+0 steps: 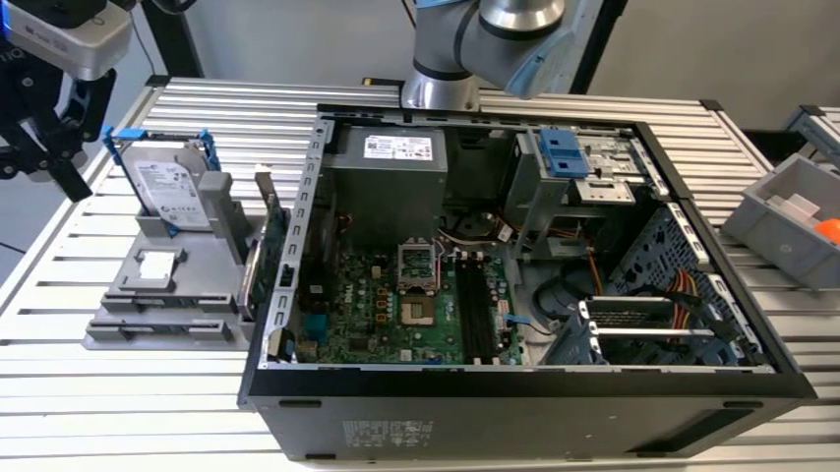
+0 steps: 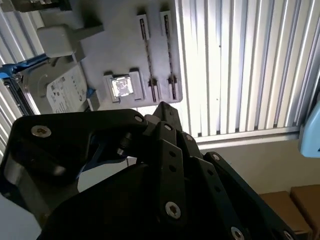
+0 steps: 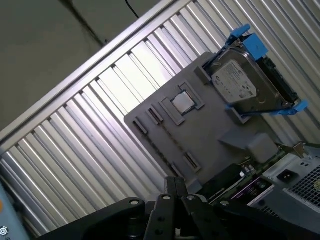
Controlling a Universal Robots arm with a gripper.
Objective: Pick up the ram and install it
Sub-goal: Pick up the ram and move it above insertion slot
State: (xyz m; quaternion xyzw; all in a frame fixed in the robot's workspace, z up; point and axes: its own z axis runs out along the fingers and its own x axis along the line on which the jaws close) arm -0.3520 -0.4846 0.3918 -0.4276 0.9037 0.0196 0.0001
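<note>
A ribbed aluminium table (image 1: 197,98) carries an open computer case (image 1: 525,382) and, at the case's 9 o'clock in the exterior view, a grey fixture (image 1: 164,329). The gripper (image 1: 46,147) hangs above the fixture's 11 o'clock corner; it is closed. I cannot place the ram: the fixture's two narrow grooves (image 2: 146,52) show as thin dark lines. Likeliest trouble, I judge: a skewed descent clipping the hard drive (image 1: 171,187) at the fixture's 12 o'clock or the expansion card (image 1: 270,254) at its 3 o'clock.
</note>
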